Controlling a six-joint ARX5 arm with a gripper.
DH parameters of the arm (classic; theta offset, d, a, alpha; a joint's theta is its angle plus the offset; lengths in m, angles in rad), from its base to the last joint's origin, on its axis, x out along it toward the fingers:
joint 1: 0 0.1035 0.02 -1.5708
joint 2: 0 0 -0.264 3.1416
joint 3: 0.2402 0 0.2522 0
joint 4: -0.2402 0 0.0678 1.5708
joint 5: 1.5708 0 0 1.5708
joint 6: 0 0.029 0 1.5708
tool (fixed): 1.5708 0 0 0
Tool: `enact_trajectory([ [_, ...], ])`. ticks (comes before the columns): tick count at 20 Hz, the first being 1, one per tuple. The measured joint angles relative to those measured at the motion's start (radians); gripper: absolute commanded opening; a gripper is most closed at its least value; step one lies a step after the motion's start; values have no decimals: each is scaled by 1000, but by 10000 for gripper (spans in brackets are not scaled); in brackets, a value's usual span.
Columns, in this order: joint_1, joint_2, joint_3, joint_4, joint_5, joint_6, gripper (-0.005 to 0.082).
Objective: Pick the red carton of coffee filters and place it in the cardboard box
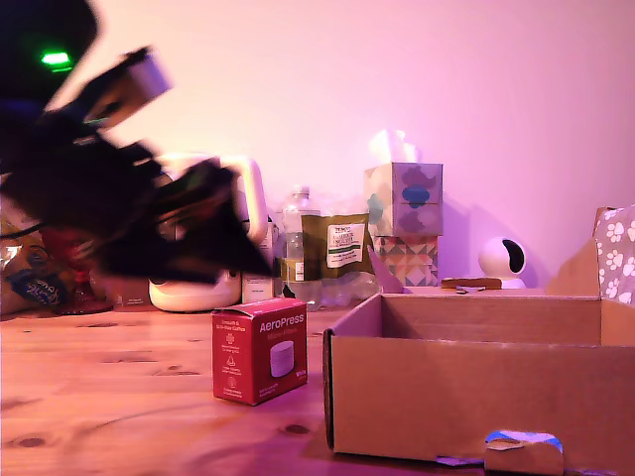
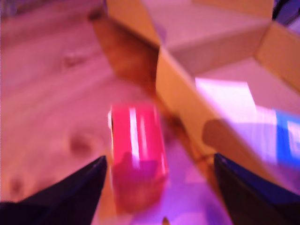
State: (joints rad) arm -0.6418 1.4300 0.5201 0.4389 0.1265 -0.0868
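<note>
— On the wooden table [image 1: 109, 397], where's the red carton of coffee filters [image 1: 259, 349]?
— Upright, just beside the cardboard box [image 1: 476, 397], on the exterior view's left. Not touching, I think.
— And you?
— My gripper [image 2: 157, 187] hangs above it, blurred, my 2 fingers [image 2: 70, 192] spread wide, holding nothing.
— Which step?
— The approach. Next I'd drop straight down, straddle the carton, keeping clear of the box wall
</note>
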Motion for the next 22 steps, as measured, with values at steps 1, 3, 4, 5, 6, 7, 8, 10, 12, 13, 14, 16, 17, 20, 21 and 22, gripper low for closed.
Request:
enact_trajectory([
  [1,0,19,12,4,-15,0,715],
  [3,0,58,17,3,-34,3,714],
  [4,1,85,21,2,-42,5,713],
  [5,1,115,29,0,-45,10,712],
  [6,0,141,41,-4,-44,11,712],
  [7,0,165,56,-5,-43,11,712],
  [8,0,185,72,-5,-42,11,711],
  [10,1,224,113,-16,-42,11,699],
  [12,1,252,143,-53,-42,11,593],
  [13,0,255,146,-79,-42,11,525],
  [14,0,255,148,-98,-42,13,451],
  [16,1,255,156,-139,-35,16,237],
  [17,1,255,161,-154,-23,29,213],
  [20,0,253,174,-177,-4,44,213],
  [21,1,246,174,-191,-1,45,213],
  [22,1,225,174,-224,1,45,213],
])
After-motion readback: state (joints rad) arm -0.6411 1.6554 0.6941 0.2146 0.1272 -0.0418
